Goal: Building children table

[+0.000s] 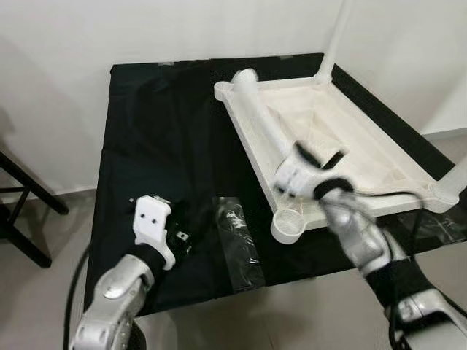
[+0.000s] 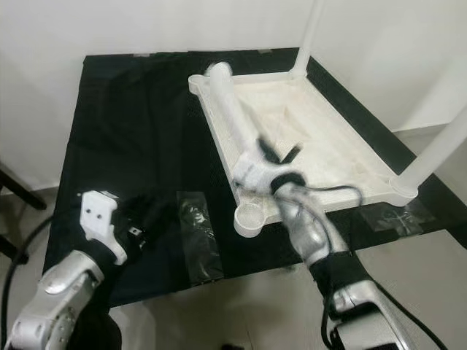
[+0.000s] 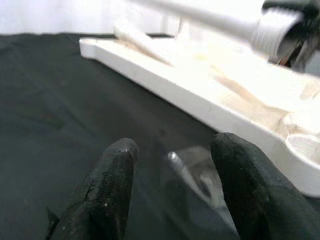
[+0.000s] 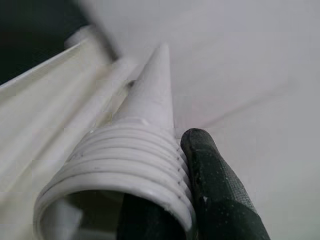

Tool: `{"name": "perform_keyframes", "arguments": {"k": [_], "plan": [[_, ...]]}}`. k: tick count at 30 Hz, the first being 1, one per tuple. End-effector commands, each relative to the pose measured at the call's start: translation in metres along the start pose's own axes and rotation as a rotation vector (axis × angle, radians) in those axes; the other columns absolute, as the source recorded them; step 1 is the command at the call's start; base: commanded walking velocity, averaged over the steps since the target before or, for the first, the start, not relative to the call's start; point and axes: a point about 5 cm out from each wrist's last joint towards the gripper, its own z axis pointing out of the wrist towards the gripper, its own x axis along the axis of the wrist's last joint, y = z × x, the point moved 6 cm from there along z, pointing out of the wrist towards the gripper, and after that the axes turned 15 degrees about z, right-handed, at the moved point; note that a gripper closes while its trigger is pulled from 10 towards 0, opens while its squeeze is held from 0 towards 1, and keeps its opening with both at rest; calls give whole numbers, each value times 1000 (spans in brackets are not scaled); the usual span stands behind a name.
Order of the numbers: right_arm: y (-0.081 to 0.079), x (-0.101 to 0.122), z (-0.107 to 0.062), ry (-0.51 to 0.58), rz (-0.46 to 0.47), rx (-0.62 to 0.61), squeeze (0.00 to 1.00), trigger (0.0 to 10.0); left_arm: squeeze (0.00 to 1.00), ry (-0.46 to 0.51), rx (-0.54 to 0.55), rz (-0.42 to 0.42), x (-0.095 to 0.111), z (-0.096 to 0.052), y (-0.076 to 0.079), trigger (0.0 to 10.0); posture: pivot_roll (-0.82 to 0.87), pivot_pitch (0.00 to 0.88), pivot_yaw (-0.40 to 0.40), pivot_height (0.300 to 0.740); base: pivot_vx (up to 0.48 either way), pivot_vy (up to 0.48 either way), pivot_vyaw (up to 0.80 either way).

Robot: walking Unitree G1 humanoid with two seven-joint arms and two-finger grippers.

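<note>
A white children's tabletop (image 1: 379, 157) lies upside down on a black-covered table (image 1: 160, 131). Two white legs stand upright in it, one at the far corner (image 1: 336, 36) and one at the right corner (image 1: 456, 179). My right gripper (image 1: 321, 159) is shut on the threaded end (image 4: 125, 165) of a third leg (image 1: 263, 120). That leg lies slanted along the tabletop's left rim, just above the empty round socket (image 1: 288, 226) at the near corner. My left gripper (image 3: 175, 165) hovers open and empty over the cloth, to the left of the tabletop.
Clear plastic wrap (image 1: 237, 233) lies on the cloth between my left gripper and the socket. A dark stand (image 1: 22, 197) is on the floor to the left. A white wall runs behind the table, whose front edge is close to me.
</note>
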Motion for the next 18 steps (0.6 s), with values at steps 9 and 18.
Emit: {"name": "perform_keyframes", "arguments": {"k": [9, 18], "plan": [[32, 35, 0, 187, 419, -110, 0, 0, 0, 55, -28, -19, 21, 4, -13, 10000, 81, 157, -66, 740, 0, 0, 0], [50, 80, -17, 476, 1129, 166, 0, 10000, 0, 195, -132, -248, 65, 12, -22, 10000, 85, 151, -53, 740, 0, 0, 0]]}}
